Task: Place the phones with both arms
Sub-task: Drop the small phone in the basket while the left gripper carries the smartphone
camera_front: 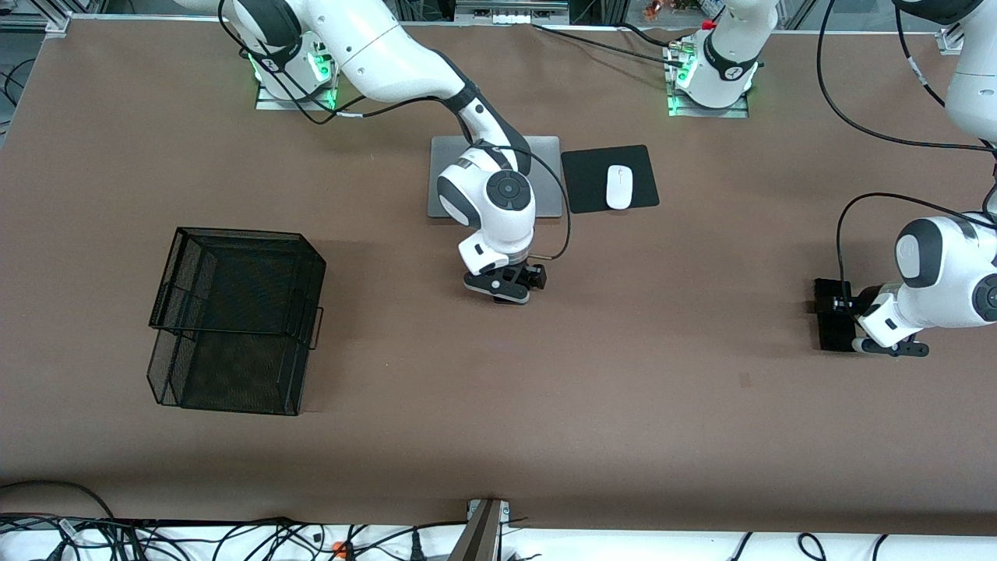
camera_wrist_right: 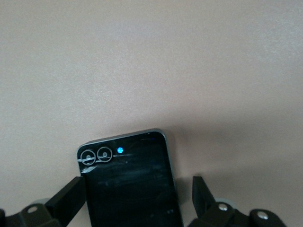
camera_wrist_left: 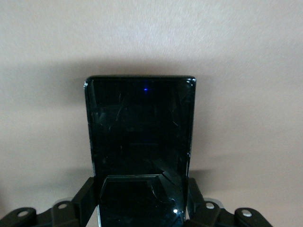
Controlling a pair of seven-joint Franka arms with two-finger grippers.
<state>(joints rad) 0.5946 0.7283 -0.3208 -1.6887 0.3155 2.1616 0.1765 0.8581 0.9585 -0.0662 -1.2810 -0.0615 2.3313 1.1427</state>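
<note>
- The brown table carries everything and fills the front view.
- A black wire-mesh basket sits toward the right arm's end.
- A silver laptop lies closed near the robots' bases, partly hidden by the right arm.
- Just beside it, toward the left arm's end, a black mouse pad carries a white mouse.
- A black phone lies flat at the left arm's end.
- Another dark phone lies flat, nearer the front camera than the laptop.
</note>
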